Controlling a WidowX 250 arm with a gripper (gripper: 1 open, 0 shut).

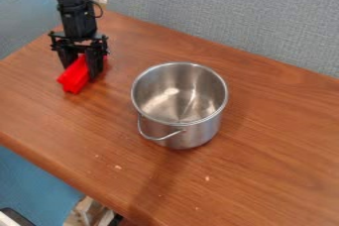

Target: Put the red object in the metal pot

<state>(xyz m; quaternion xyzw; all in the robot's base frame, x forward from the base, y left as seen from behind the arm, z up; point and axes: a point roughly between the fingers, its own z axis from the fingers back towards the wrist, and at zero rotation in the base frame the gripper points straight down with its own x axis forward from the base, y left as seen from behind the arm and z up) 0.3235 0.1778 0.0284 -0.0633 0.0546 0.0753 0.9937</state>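
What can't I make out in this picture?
- Gripper fingertips: in the camera view, too small and dark to tell apart around the red object.
- Red object's upper end: hidden by the gripper.
- Robot arm: cut off by the top edge.
- Pot's far outer side: hidden by its near side.
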